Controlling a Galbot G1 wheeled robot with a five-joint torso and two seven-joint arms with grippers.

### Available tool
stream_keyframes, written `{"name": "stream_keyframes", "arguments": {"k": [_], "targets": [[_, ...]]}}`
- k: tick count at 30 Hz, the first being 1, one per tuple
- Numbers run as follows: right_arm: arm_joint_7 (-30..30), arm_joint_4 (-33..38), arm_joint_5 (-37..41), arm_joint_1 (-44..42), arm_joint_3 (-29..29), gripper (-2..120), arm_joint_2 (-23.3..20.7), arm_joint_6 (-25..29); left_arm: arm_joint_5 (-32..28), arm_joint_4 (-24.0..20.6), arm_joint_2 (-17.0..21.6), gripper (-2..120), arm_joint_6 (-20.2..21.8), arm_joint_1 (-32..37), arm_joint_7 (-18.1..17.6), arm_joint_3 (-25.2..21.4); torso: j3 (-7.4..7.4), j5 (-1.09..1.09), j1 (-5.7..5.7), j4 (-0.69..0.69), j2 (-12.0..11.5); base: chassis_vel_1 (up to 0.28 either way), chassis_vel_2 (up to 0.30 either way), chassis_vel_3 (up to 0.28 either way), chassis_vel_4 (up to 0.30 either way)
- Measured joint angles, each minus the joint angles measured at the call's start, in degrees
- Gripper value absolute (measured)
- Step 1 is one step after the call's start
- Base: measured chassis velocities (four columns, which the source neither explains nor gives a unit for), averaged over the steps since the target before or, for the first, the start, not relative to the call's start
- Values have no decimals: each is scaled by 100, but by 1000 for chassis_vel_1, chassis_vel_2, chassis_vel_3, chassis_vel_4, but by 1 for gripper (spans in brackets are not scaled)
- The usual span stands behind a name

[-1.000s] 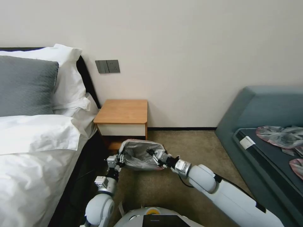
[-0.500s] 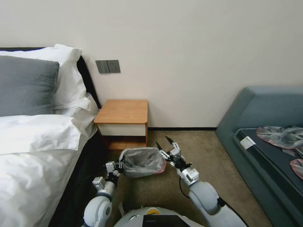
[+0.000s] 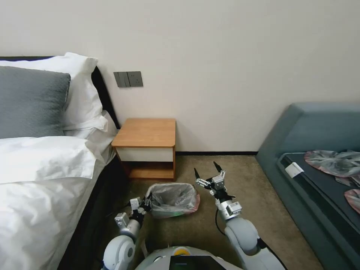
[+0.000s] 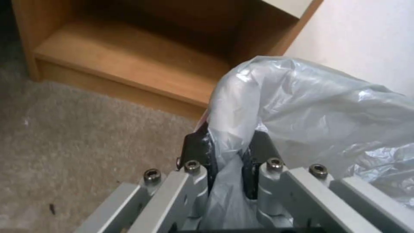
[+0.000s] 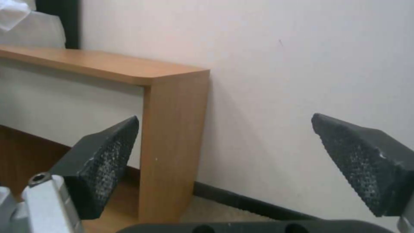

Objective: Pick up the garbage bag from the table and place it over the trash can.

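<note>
Grey crinkled plastic — the garbage bag [image 3: 173, 198] — is seen draped over the trash can [image 3: 179, 214] on the carpet [image 3: 240, 176], in front of the table [image 3: 145, 133] and clear of its bare wooden top. The bag's mouth is spread open and its pink rim hangs down the can's right side; only a sliver of pale green body is visible beneath the film, so it cannot be judged with certainty whether the rim is seated all the way round.

Risk: one edge of the bag is pinched by the left gripper [image 4: 227, 154] at the can's left side. If that arm is drawn away before the film is released, the liner may be dragged off the rim, or the light can may be tipped or slid across the carpet. Thin film could also be torn where it is bunched between the pads. On the unheld right side the plastic may creep back up, since nothing is pressing it down.

Jaws: those of the left gripper are closed almost fully, a fold of bag being clamped between the dark pads — as is shown plainly in the left wrist view. Those of the right gripper [image 3: 209, 174] are spread wide, nothing being held or touched; the gripper is raised just right of the can, pointed toward the wall [image 3: 225, 56].
</note>
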Motion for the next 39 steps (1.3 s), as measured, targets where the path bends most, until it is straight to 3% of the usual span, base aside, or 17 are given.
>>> {"name": "stream_keyframes", "arguments": {"k": [10,12,18,32,36,39], "targets": [[-82,-69,-64,-19,-57,100,126,23,67,85,-13,11,92,-77,42,87,0,2,0,0,0,0,0,0,0],[-112,-101,-91,-21,-62,100,150,44,78,107,-13,22,171,-41,48,114,1,-7,0,-1,0,0,0,0,0],[-169,-124,-107,-25,-90,100,179,61,157,40,2,45,174,-22,68,84,1,0,0,-1,0,0,0,0,0],[-290,-102,-144,-45,-125,100,200,73,466,-14,-90,91,40,-19,105,40,0,-1,0,-1,0,0,0,0,0],[-297,-97,-205,-86,-135,100,272,108,706,-51,-132,99,-203,16,115,5,0,-1,0,-1,0,0,0,0,0],[113,-58,-484,-186,-122,100,477,-58,1363,5,-249,100,-1133,32,274,-140,0,0,0,0,0,0,0,0,0]]}}
